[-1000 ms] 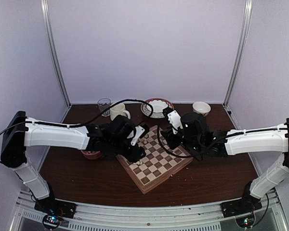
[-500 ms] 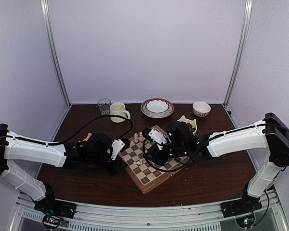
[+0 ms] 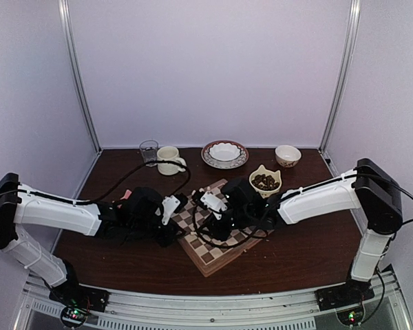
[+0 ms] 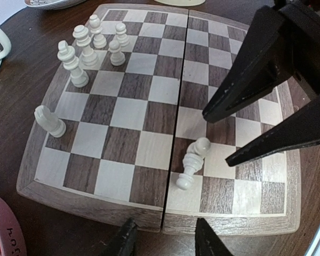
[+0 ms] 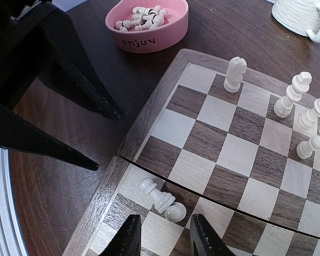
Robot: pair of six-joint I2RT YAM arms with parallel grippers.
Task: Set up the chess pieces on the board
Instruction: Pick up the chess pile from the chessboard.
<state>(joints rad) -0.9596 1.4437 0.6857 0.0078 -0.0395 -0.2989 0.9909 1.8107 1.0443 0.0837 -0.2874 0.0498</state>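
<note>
Lying on its side on the board (image 4: 128, 112), one pale chess piece (image 4: 192, 162) rests near the lower edge of the left wrist view, just above the left gripper (image 4: 164, 241), whose jaws stand apart with nothing between them. The right gripper (image 5: 164, 237), jaws likewise apart and empty, hovers just below the same piece in its own view. More chess pieces (image 4: 90, 45) stand clustered at the board's upper left corner in the left wrist view; a knight (image 4: 49, 121) stands alone at the left edge. A pink bowl (image 5: 148, 24) holding further pieces sits beside the board.
</note>
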